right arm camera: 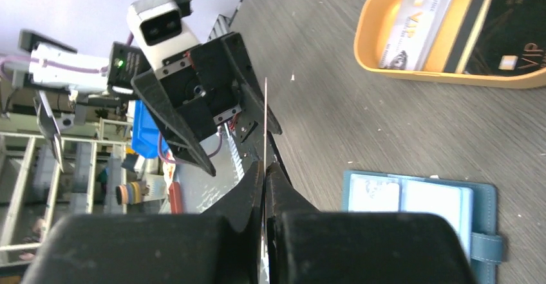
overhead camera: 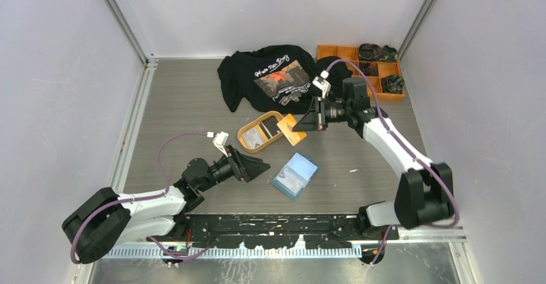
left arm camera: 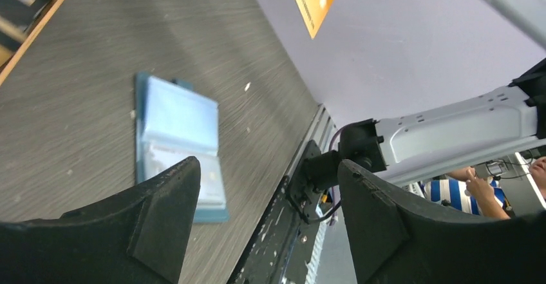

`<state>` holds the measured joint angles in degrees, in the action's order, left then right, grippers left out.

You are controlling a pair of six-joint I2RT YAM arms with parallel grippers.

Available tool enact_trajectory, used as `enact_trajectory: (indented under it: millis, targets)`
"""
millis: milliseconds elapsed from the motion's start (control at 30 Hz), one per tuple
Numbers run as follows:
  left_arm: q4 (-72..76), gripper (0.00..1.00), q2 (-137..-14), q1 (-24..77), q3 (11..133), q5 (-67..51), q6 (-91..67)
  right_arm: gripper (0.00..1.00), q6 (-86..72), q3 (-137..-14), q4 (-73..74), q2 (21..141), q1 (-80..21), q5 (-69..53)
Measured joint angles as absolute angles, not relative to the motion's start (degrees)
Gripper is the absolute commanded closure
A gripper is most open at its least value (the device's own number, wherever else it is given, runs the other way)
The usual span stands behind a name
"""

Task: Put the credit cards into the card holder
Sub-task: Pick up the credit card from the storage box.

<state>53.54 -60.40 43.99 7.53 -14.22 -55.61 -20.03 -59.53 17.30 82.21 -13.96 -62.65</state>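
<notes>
The teal card holder (overhead camera: 295,174) lies open on the table, its light blue pockets facing up; it also shows as the card holder (left arm camera: 177,142) and the card holder (right arm camera: 418,200) in the wrist views. My right gripper (overhead camera: 302,124) is shut on an orange-tan credit card (overhead camera: 291,129) held above the table beside the tray; this card (right arm camera: 265,123) appears edge-on between the jaws of that gripper (right arm camera: 264,168). My left gripper (overhead camera: 257,167) stands open and empty, left of the holder. More credit cards, one light (right arm camera: 415,20) and one black (right arm camera: 508,33), lie in the orange oval tray (overhead camera: 242,139).
A black printed T-shirt (overhead camera: 270,71) lies crumpled at the back. An orange compartment box (overhead camera: 370,68) with dark items sits at the back right. The oval tray (right arm camera: 451,78) rests between the shirt and the holder. Grey walls enclose the table.
</notes>
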Motion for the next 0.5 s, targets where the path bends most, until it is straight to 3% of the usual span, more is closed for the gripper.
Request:
enact_trajectory:
  millis: [200,367,500]
  targets:
    - [62.8,0.28,-64.3,48.9,7.6,-10.2,-52.9,0.99,-21.8,-50.9,9.0,71.0,-12.9,-66.4]
    - [68.6,0.38,-71.8,52.5,9.5,-8.1,-52.3,0.99,-24.1,-50.0,4.9,70.4,-12.7,-67.7]
    - [73.5,0.4,-79.2,54.0,12.4,-7.2,-52.7,0.99,-26.0,-48.9,1.5,70.4,-12.7,-68.1]
